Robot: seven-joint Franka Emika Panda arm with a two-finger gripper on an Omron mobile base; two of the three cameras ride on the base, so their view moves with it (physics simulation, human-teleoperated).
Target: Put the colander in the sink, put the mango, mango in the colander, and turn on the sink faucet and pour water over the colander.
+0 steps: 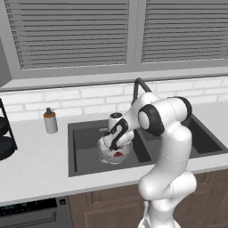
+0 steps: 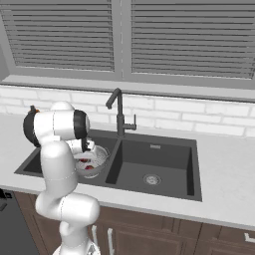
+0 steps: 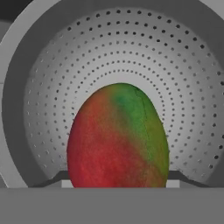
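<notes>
The silvery perforated colander (image 1: 105, 147) (image 2: 101, 158) sits in the left basin of the dark double sink (image 1: 84, 133) (image 2: 149, 159). My gripper (image 1: 116, 148) (image 2: 88, 158) reaches down into it, shut on a red mango with a green patch (image 3: 118, 140). In the hand view the mango is gripped between my fingertips (image 3: 62, 180), with the colander's dotted wall (image 3: 131, 57) behind it. A bit of red mango (image 1: 118, 154) (image 2: 89, 168) shows low inside the bowl. The gooseneck sink faucet (image 1: 139, 84) (image 2: 118, 112) stands behind the divider; no water is visible at its spout.
A grey soap dispenser with an orange-brown top (image 1: 50, 121) stands on the counter left of the sink. A dark rack (image 1: 5, 138) is at the far left edge. The right basin (image 2: 152, 172) has a round silver drain (image 2: 152, 179).
</notes>
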